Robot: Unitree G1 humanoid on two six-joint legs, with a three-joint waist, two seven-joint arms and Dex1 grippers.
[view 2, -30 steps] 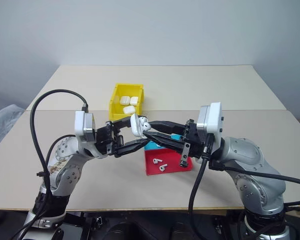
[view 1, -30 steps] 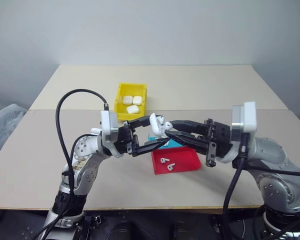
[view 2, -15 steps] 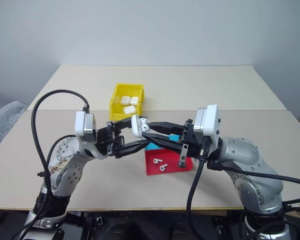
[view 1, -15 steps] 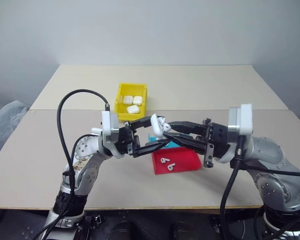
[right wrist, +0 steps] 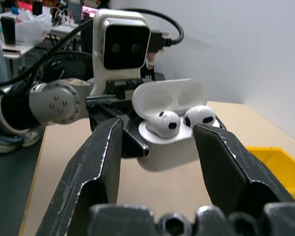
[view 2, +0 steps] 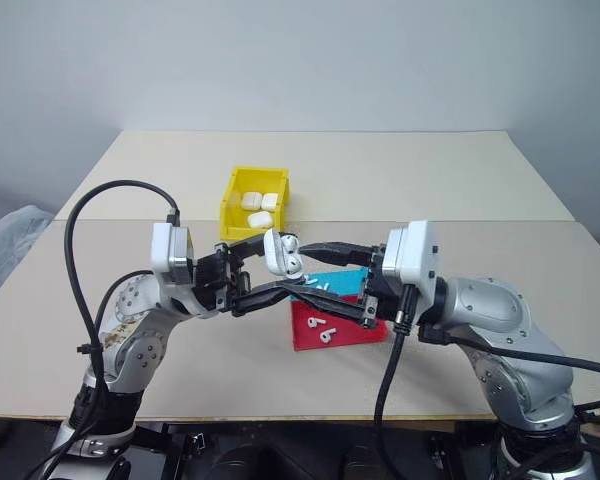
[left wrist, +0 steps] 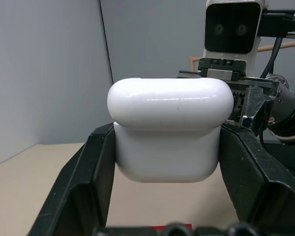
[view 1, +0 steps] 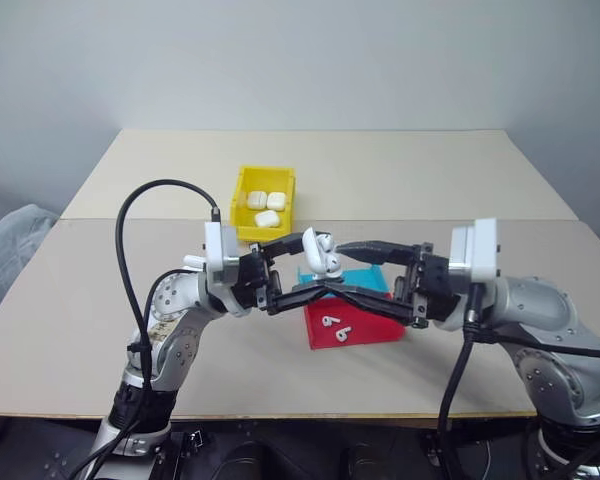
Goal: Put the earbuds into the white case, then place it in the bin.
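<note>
My left gripper [view 1: 313, 264] is shut on the white case [view 1: 320, 252], held up above the table with its lid swung open. Two earbuds [right wrist: 165, 123] sit in its wells. In the left wrist view the case [left wrist: 169, 132] is clamped between both fingers [left wrist: 78, 187]. My right gripper [view 1: 335, 268] faces it from the right, open, one finger on the near side and one on the far side of the case, touching nothing. The yellow bin [view 1: 238, 205] stands further back on the table with three closed white cases [view 1: 266, 218] in it.
A red tray [view 1: 375, 320] lies on the table under the grippers with two loose earbuds [view 1: 330, 320] in it. A teal tray [view 1: 368, 280] sits just behind it. Bare tabletop stretches to both sides and behind the bin.
My right gripper's jaws have spread apart and its tips have sunk a little, close by the case. The left gripper and the case have stayed put.
</note>
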